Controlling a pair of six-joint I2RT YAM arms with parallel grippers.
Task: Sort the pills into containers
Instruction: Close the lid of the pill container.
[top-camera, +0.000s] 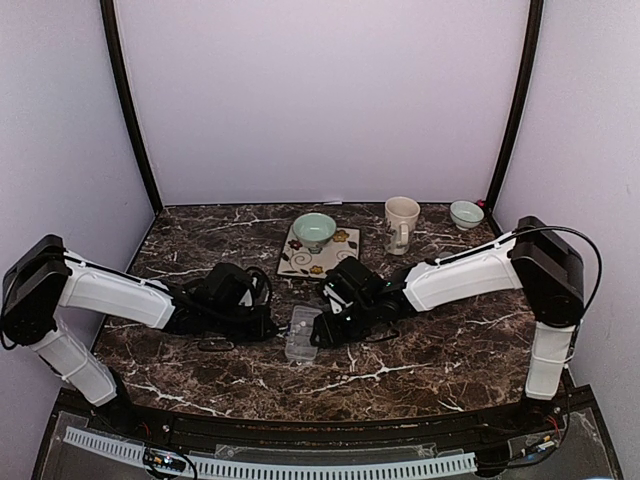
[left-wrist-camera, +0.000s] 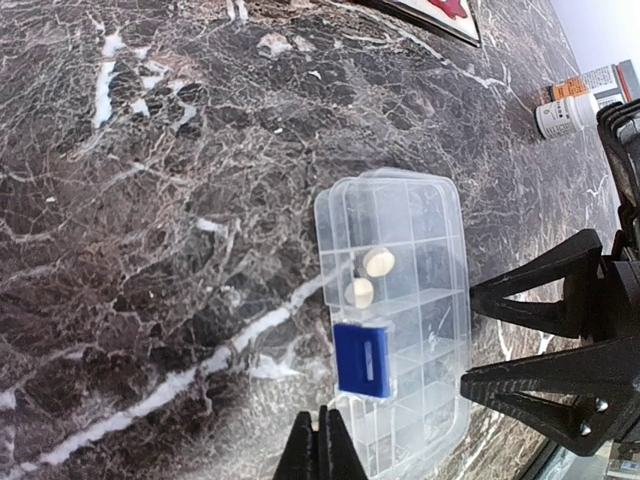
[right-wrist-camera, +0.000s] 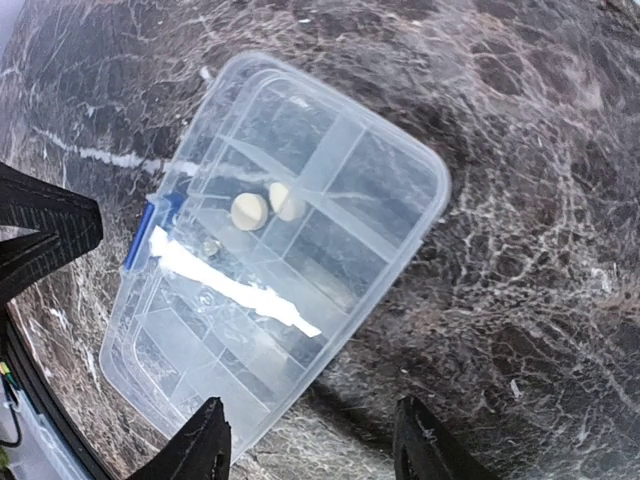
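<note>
The clear pill box (top-camera: 299, 335) lies on the marble between my two grippers, its lid down, with a blue latch (left-wrist-camera: 362, 360) on its long side. Two round whitish pills (left-wrist-camera: 378, 262) (left-wrist-camera: 358, 292) lie in neighbouring compartments of one row; they also show in the right wrist view (right-wrist-camera: 250, 210) (right-wrist-camera: 286, 200). My left gripper (left-wrist-camera: 322, 445) is shut and empty, its tips just beside the box (left-wrist-camera: 420, 230) near the latch. My right gripper (right-wrist-camera: 312, 445) is open and empty, one finger (right-wrist-camera: 205, 445) over the box's (right-wrist-camera: 330, 170) near edge, the other (right-wrist-camera: 420, 445) over bare table.
A small bottle with an orange label (left-wrist-camera: 575, 100) lies beyond the box. At the back stand a green bowl (top-camera: 314, 230) on a floral mat (top-camera: 345, 240), a cream mug (top-camera: 401, 224) and a small bowl (top-camera: 466, 214). The enclosure's walls stand at the back and both sides.
</note>
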